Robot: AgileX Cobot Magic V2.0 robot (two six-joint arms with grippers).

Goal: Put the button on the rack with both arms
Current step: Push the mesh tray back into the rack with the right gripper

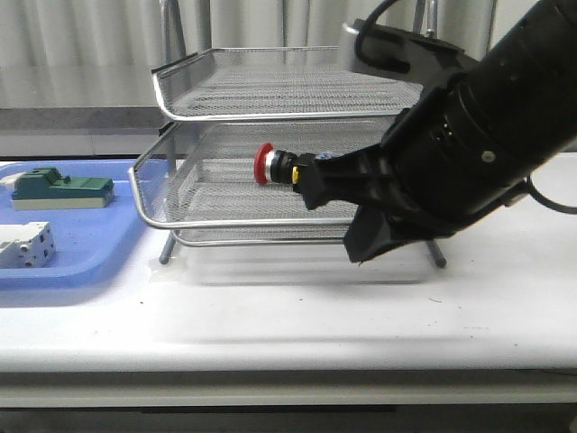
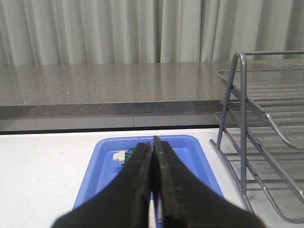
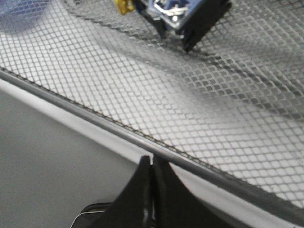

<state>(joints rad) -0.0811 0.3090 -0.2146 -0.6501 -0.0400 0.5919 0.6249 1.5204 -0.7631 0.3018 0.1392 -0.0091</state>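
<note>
The button [image 1: 278, 167] lies on its side on the middle tier of the silver wire rack [image 1: 234, 222], red head pointing left. Its blue-black rear block [image 3: 176, 13] shows on the mesh in the right wrist view. My right gripper [image 3: 152, 160] is shut with nothing in it, just outside the rack's front rim [image 3: 95, 121] and apart from the button. In the front view the bulky right arm covers the rack's right side, its gripper tip [image 1: 354, 253] low in front. My left gripper [image 2: 153, 142] is shut and empty, held above the blue tray [image 2: 104, 156], with the rack's frame [image 2: 242, 118] to its side.
The flat blue tray [image 1: 81, 271] sits at the table's left and holds a green block part [image 1: 63, 189] and a white-grey terminal block [image 1: 25, 245]. The rack's middle tier sticks out in front of the top one. Behind the table are a grey ledge and curtains.
</note>
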